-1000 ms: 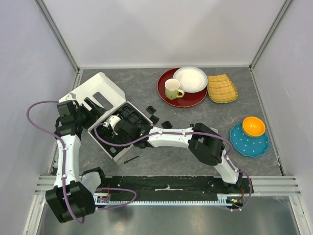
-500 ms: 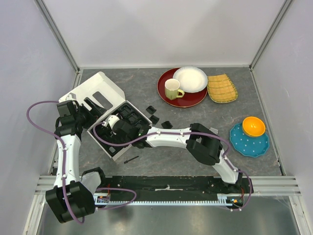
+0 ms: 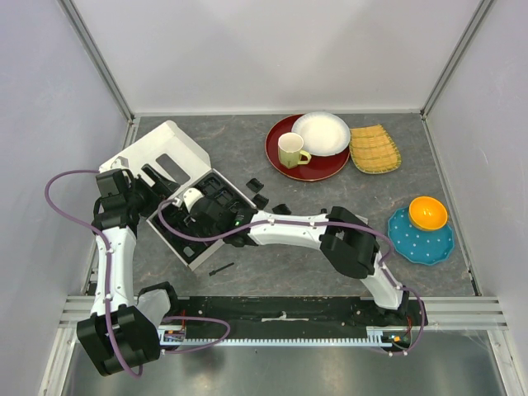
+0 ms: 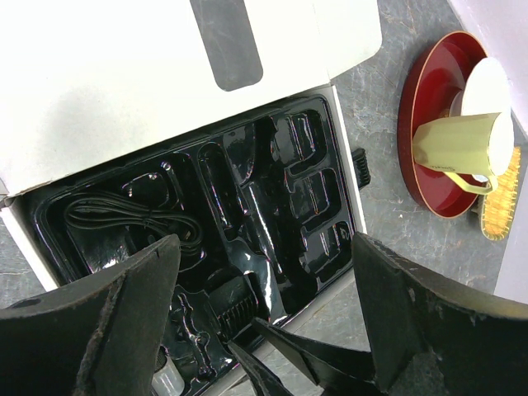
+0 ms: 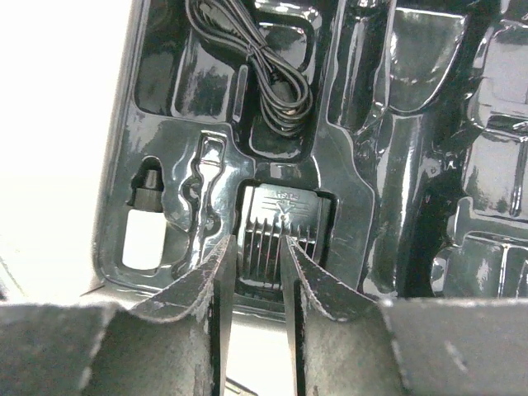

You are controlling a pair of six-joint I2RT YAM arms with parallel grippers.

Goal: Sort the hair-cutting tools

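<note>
We see from above a white box (image 3: 169, 148) lying open at the left of the table, its glossy black tray (image 4: 305, 190) moulded into many pockets. The left gripper (image 4: 266, 247) hovers over the tray with its fingers spread wide and nothing between them. The right gripper (image 5: 256, 241) reaches into the tray from the other side, its fingers drawn close with only a narrow slit between. We cannot tell whether they nip anything or merely hang above it. Directly beneath them a black comb guard (image 5: 276, 210) sits in a near-edge pocket, teeth toward the fingers. A black cord (image 5: 272, 74) lies coiled in a pocket beyond it. Three more loose guards (image 3: 261, 200) rest on the table just right of the box, and a thin comb (image 3: 220, 268) lies near its front corner. We judge the guards light, stiff and slick, with teeth that could snap, so they are best pinched across the solid back wall.
</note>
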